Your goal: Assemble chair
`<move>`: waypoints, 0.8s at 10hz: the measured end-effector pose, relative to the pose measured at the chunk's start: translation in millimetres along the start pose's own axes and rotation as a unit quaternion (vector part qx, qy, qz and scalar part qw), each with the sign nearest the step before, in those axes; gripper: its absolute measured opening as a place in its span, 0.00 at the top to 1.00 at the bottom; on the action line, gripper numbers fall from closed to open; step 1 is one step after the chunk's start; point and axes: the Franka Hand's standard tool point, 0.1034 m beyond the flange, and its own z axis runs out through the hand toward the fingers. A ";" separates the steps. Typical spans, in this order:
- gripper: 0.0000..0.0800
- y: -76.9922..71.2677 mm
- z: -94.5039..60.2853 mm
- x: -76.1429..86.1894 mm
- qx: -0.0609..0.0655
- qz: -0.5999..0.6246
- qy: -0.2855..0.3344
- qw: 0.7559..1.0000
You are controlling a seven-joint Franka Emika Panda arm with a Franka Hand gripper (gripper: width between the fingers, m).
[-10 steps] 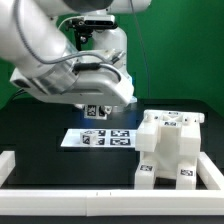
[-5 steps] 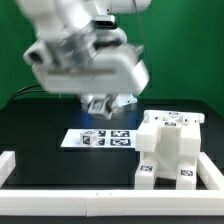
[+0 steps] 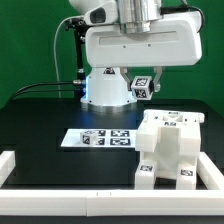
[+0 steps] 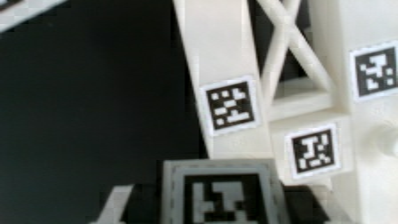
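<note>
My gripper (image 3: 141,90) hangs high above the table, just behind and above the partly built white chair (image 3: 172,148). It is shut on a small white chair part with a black marker tag (image 3: 143,85). In the wrist view that tagged part (image 4: 217,193) sits between my dark fingers (image 4: 139,196), and the gripper (image 4: 217,205) is shut on its sides. Beyond it the chair's white bars and tagged faces (image 4: 231,104) fill the right half of the view. The rest of the held part shows between the fingers in the exterior view.
The marker board (image 3: 100,137) lies flat on the black table to the exterior view's left of the chair. A white rail (image 3: 60,197) borders the table's front and sides. The arm's base (image 3: 104,90) stands at the back.
The arm has swung up and toward the exterior view's right, from low over the marker board to above the chair, carrying the tagged part.
</note>
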 end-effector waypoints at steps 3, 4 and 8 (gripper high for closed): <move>0.65 -45.1 -6.5 -12.4 -0.015 0.000 0.132 0.991; 0.65 -57.7 -4.1 -15.7 -0.023 -0.025 0.161 0.986; 0.65 -58.6 1.7 -11.1 -0.012 -0.055 0.160 0.986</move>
